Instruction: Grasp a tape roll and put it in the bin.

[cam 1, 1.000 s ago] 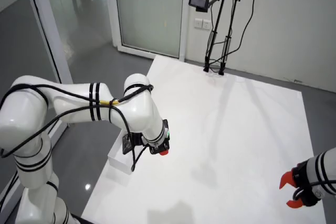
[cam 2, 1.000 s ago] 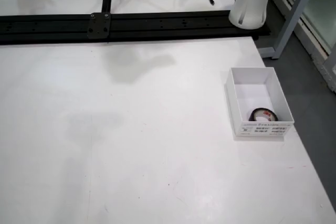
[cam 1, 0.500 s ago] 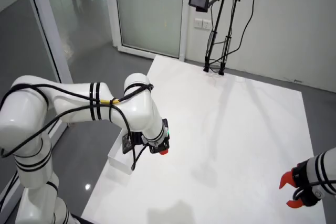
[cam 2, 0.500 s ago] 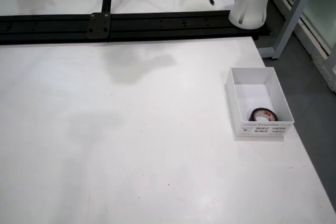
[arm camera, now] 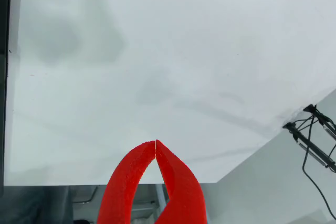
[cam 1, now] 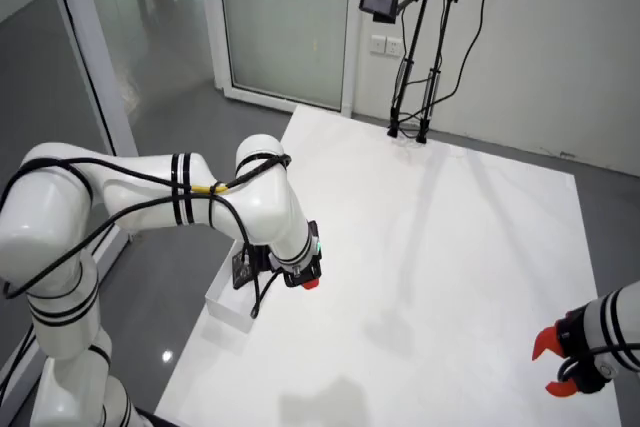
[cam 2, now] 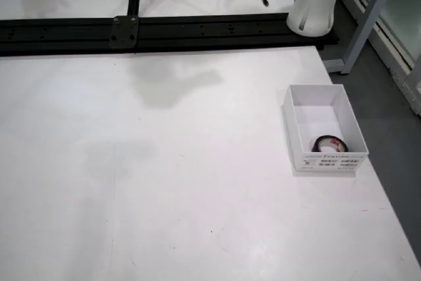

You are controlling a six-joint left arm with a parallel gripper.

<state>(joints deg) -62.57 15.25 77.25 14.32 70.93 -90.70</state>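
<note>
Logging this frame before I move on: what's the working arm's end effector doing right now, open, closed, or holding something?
End effector: closed, red fingertips touching, holding nothing. The tape roll already lies in the bin.

robotics lab | white table point(cam 1: 470, 247) | camera stand point(cam 1: 415, 47) | glass partitions point(cam 1: 285, 17)
</note>
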